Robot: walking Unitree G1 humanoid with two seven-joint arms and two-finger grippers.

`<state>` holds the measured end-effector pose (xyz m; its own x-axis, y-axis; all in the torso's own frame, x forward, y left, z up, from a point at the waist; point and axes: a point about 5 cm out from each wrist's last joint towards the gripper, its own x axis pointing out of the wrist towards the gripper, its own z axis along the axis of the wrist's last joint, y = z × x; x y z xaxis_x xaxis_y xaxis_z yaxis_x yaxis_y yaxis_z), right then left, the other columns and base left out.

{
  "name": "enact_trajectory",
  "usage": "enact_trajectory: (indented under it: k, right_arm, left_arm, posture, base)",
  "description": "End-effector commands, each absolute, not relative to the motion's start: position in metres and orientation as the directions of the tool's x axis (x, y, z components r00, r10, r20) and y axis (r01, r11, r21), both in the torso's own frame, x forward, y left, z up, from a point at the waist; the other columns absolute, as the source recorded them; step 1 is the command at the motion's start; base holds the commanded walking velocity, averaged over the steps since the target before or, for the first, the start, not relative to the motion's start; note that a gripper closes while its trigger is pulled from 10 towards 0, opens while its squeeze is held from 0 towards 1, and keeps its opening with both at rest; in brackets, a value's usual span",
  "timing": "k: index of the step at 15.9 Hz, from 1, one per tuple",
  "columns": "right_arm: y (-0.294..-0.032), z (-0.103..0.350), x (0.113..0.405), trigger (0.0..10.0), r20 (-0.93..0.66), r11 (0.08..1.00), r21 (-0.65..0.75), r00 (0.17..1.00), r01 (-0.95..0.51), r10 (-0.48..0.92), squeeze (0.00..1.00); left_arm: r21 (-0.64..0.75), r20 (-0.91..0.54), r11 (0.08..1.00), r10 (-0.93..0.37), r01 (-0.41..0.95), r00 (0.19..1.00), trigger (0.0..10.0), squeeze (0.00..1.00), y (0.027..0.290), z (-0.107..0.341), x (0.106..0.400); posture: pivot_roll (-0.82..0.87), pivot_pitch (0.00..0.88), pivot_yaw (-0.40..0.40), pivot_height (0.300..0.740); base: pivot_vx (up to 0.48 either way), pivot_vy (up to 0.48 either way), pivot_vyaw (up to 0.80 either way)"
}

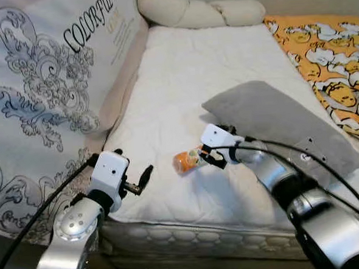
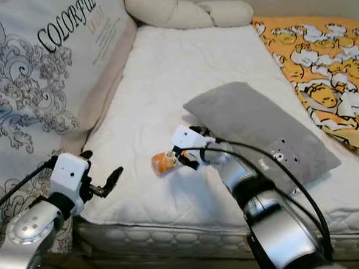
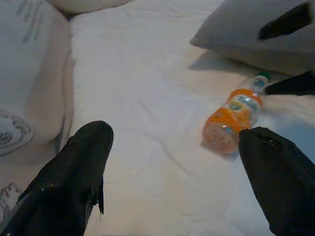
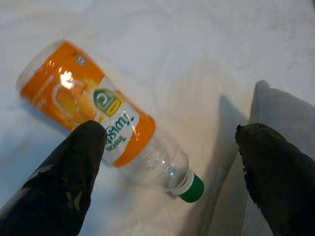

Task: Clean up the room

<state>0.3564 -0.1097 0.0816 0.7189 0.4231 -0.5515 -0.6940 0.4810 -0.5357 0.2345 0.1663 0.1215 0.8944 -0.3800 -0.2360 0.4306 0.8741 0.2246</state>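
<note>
An orange-labelled plastic bottle (image 1: 187,161) with a green cap lies on its side on the white mattress (image 1: 182,79), cap toward the grey pillow (image 1: 282,122). My right gripper (image 1: 210,157) hovers right at the bottle's cap end. In the right wrist view its fingers (image 4: 74,177) stand open, one over the bottle's label and one out past its cap, and do not grip it. My left gripper (image 1: 144,175) is open near the mattress's front left edge, to the left of the bottle (image 3: 234,118) and well apart from it.
A large printed cushion (image 1: 36,88) leans along the bed's left side. At the head of the bed lies a cream bolster (image 1: 196,11). An orange patterned blanket (image 1: 333,58) covers the right side. The mattress's front edge (image 1: 191,225) is just below the grippers.
</note>
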Motion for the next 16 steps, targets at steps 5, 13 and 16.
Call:
enact_trajectory:
  k: [5, 13, 16]
  right_arm:
    - [-0.102, 0.079, 0.361, 10.0, -0.623, 0.349, -0.581, 0.678, -0.735, 0.391, 0.17]
    - [-0.083, 0.102, 0.374, 10.0, -0.474, 0.402, -0.681, 0.786, -0.613, 0.396, 0.0]
    - [-0.089, 0.103, 0.377, 10.0, -0.495, 0.353, -0.718, 0.796, -0.6, 0.348, 0.0]
  left_arm:
    - [0.247, -0.273, 0.799, -0.485, 0.548, 0.831, 10.0, 0.0, 0.154, 0.138, 0.224]
    - [0.271, -0.3, 0.795, -0.465, 0.542, 0.833, 10.0, 0.0, 0.16, 0.164, 0.198]
    - [0.27, -0.319, 0.794, -0.46, 0.544, 0.829, 10.0, 0.0, 0.159, 0.164, 0.191]
  posture:
    - [0.15, 0.141, -0.027, 0.74]
    - [0.23, 0.283, -0.033, 0.74]
    - [0.25, 0.264, -0.043, 0.74]
  base:
    - [0.0, 0.0, 0.0]
    - [0.0, 0.0, 0.0]
    - [0.0, 0.0, 0.0]
